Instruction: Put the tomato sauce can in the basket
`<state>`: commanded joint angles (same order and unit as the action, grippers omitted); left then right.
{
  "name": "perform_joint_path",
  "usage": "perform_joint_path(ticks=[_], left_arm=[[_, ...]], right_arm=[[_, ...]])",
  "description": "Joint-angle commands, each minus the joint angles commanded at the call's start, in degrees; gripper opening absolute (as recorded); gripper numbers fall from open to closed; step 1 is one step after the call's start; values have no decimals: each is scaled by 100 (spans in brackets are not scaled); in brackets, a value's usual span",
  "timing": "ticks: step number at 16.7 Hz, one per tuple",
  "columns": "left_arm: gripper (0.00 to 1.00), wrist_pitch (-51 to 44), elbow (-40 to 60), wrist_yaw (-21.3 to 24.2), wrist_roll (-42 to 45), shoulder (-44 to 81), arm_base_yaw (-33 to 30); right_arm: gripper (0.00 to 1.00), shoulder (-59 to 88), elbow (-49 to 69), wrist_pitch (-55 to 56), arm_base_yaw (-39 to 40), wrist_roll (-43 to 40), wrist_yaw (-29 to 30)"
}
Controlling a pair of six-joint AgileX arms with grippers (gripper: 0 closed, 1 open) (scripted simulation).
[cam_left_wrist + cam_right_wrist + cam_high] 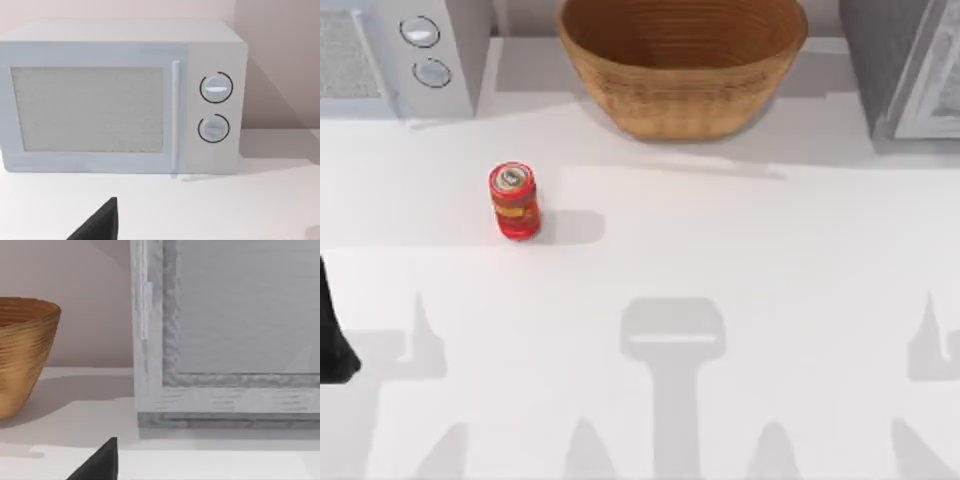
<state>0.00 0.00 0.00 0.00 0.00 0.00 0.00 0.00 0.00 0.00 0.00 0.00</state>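
Red tomato sauce can (514, 201) stood upright on the white table (740, 260) toward its left, well apart from the wicker basket (682, 70) at the back centre — microwave (125, 97) back left, left arm (332, 335) parked at the left edge — jaw states could not be told.

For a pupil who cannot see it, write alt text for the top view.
A small red tomato sauce can stands upright on the white table, left of centre, apart from the wicker basket at the back edge. A microwave sits at back left, a grey appliance at back right.
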Motion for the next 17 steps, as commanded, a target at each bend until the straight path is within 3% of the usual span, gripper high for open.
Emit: perform_joint_path(ticks=[4,7,11,17], left_arm=[[100,-73,89,132,110,159,-11],[100,-364,470,637,574,829,-20],[100,-1036,1444,1761,1720,2421,48],[100,-2347,3409,3838,4112,5833,273]], right_arm=[[100,0,0,0,0,0,0],[100,0,0,0,0,0,0],[100,0,0,0,0,0,0],[100,0,0,0,0,0,0]])
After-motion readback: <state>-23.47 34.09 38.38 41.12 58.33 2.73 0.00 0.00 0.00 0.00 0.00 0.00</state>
